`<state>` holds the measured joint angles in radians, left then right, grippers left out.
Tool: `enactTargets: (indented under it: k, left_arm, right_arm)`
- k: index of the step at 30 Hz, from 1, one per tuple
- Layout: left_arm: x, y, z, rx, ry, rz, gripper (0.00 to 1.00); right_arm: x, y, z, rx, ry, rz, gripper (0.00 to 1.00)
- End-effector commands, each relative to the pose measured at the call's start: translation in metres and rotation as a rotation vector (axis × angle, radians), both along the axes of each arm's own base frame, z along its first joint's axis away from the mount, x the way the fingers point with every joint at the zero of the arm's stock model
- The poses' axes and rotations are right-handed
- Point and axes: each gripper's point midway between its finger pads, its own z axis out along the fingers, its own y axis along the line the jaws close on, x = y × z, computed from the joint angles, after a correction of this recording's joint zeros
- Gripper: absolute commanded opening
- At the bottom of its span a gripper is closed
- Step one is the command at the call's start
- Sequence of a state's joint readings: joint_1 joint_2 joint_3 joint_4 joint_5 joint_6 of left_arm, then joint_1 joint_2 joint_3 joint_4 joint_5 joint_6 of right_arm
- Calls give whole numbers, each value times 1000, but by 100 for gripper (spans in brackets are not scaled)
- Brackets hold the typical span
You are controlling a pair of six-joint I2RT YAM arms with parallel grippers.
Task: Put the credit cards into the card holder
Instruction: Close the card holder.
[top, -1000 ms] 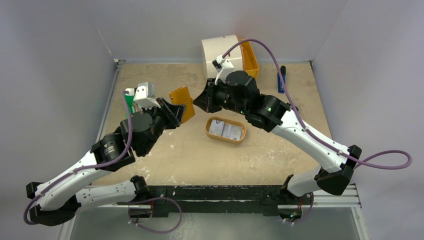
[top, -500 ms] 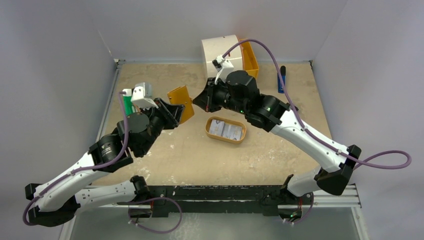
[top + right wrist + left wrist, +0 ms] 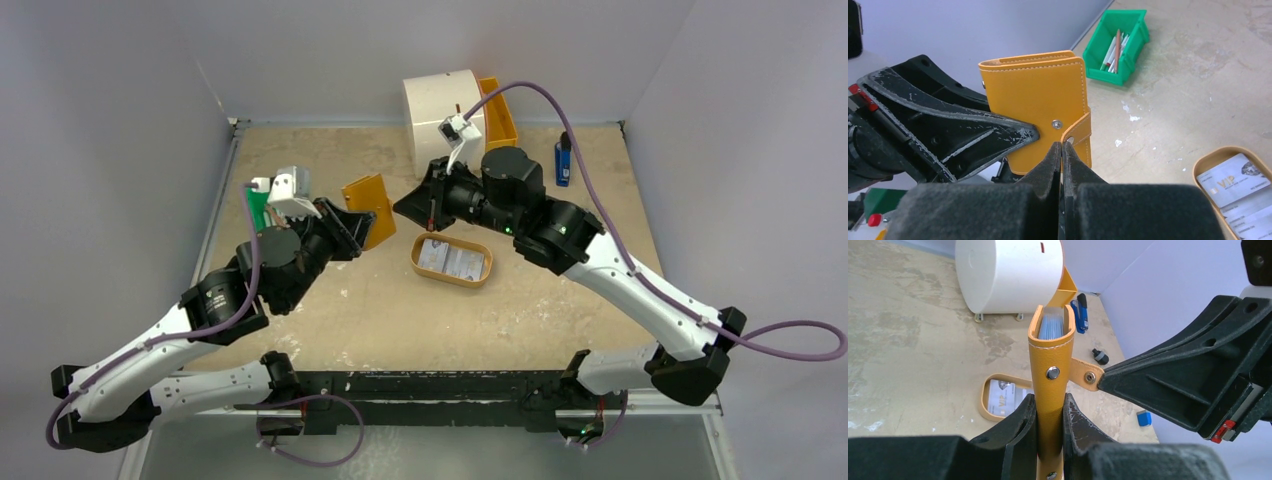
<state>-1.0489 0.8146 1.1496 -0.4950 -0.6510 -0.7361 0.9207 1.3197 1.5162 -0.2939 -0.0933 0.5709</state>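
The left gripper (image 3: 1049,412) is clamped on the left side of the card holder (image 3: 1035,100), holding the orange wallet upright on edge above the table's left-centre. Its snap flap (image 3: 1083,374) sticks out to the right, toward the right gripper (image 3: 1062,150), whose fingers are pressed together on the flap's tip. The credit cards (image 3: 452,260) lie flat in an oval tray (image 3: 415,258), just near and right of the holder, closest to the right arm.
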Motion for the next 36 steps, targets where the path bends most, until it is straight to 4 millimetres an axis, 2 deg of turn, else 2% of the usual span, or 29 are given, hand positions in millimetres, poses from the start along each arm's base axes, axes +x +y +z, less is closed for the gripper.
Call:
enactTargets:
  k: [1, 11, 21, 36]
  left_arm:
    - [3, -2, 15, 12, -43, -5, 0]
    - [1, -22, 21, 12, -60, -84, 0]
    - [-5, -27, 28, -5, -75, -131, 0]
    - [-28, -45, 45, -86, -121, -303, 0]
  right_arm:
    - [-14, -6, 35, 67, -111, 69, 0]
    - [-24, 4, 30, 50, -115, 167, 0]
    - [-20, 9, 24, 35, -115, 177, 0]
    - [-16, 12, 22, 33, -104, 176, 0]
